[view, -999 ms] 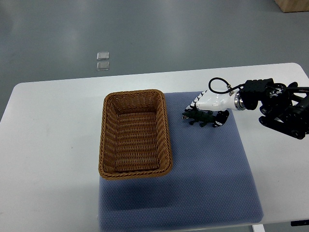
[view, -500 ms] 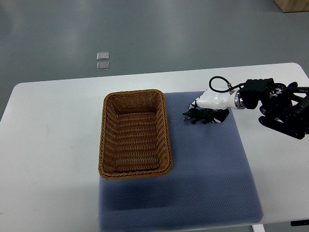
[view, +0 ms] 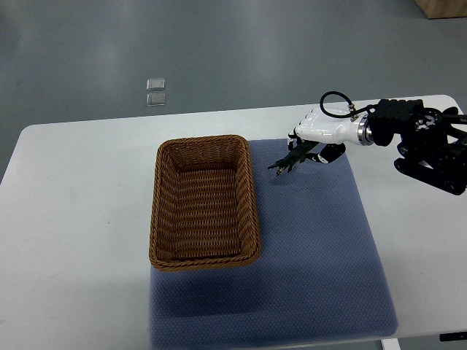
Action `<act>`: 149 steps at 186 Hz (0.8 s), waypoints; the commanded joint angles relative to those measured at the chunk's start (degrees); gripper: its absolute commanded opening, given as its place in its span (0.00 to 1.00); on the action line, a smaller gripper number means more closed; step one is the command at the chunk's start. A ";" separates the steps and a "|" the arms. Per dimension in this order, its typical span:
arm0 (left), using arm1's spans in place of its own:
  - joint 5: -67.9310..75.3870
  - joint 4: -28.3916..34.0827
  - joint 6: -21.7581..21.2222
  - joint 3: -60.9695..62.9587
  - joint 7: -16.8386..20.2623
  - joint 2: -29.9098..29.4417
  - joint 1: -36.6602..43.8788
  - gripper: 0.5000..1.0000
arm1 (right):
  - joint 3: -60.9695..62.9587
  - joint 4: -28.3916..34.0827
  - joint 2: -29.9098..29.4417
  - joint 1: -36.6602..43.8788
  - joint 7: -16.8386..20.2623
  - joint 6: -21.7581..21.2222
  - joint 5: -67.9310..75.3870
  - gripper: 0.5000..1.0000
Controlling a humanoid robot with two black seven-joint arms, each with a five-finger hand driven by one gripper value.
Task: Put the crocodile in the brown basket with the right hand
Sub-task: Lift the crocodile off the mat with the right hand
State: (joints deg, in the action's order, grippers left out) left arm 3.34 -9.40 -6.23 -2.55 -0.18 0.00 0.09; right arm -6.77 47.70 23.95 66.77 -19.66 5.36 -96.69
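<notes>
1 crocodile, 1 basket, right robot hand.

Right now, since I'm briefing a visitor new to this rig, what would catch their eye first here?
The white robotic right hand at the upper right, clutching a small dark green toy crocodile over the blue-grey mat. Next, the empty brown woven wicker basket to its left, mid-table.
</notes>
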 commanded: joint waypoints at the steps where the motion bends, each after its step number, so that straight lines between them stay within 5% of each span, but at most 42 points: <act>1: 0.00 0.00 -0.01 0.00 0.00 0.00 0.00 1.00 | -0.09 0.03 0.04 -0.32 -0.03 0.35 0.01 0.00; 149: 0.00 0.00 -0.01 0.00 0.00 0.00 0.00 1.00 | 0.09 0.20 1.01 0.29 -2.75 5.98 1.85 0.00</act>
State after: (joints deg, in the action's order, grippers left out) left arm 3.34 -9.40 -6.26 -2.55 -0.18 0.00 0.09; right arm -6.79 47.81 24.35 66.87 -21.57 10.33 -95.88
